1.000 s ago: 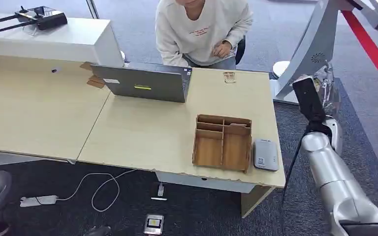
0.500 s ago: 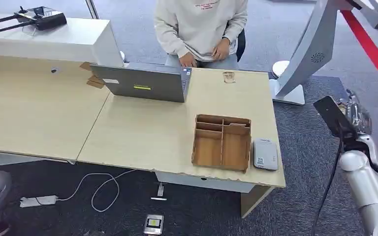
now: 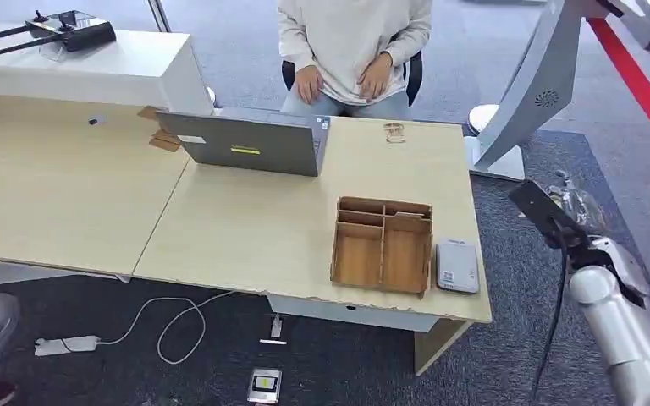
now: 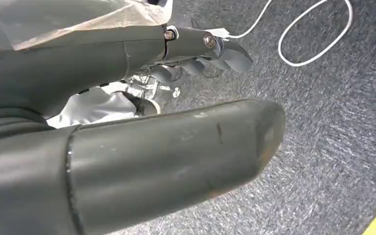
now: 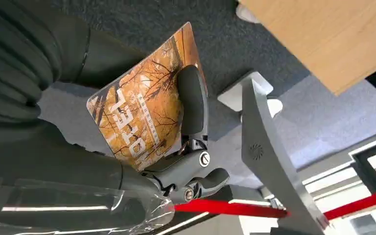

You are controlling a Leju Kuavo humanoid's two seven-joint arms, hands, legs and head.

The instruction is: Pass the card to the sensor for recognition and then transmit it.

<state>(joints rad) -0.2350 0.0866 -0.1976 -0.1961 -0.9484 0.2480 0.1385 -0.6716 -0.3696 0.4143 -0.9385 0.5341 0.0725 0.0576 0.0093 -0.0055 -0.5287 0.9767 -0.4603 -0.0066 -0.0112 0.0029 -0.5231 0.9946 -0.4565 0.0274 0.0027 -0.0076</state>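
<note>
Although the right arm stood high beside the table's far corner a second ago, you now find it swung out and down, off the table's right edge and over the carpet. In the head view, the right hand (image 3: 577, 211) sits well out from the grey sensor (image 3: 457, 266), which lies on the table (image 3: 245, 228) touching the right wall of the wooden organiser (image 3: 382, 244). The dark back of the card hides most of the fingers here, so take the grasp from the wrist camera instead. The person (image 3: 351, 42) behind the laptop (image 3: 250, 142) has straightened up, both hands now resting in the lap, away from the sensor. Judging by this, the card has yet to be presented: the arm has circled away from the sensor and half a second ago began coming back toward it.

In the left wrist view, the left hand (image 4: 196, 44) hangs over the carpet with a white cable beyond it; its fingers look stretched out with nothing between them.

In the right wrist view, the right hand (image 5: 186, 161) pinches the orange card (image 5: 144, 110), a finger pressed flat across the printed face and the thumb behind it. The card is held firmly, off the sensor's side of the table, with the table's corner showing beyond it. You should expect the next move to bring the card's face inward and down over the sensor.
</note>
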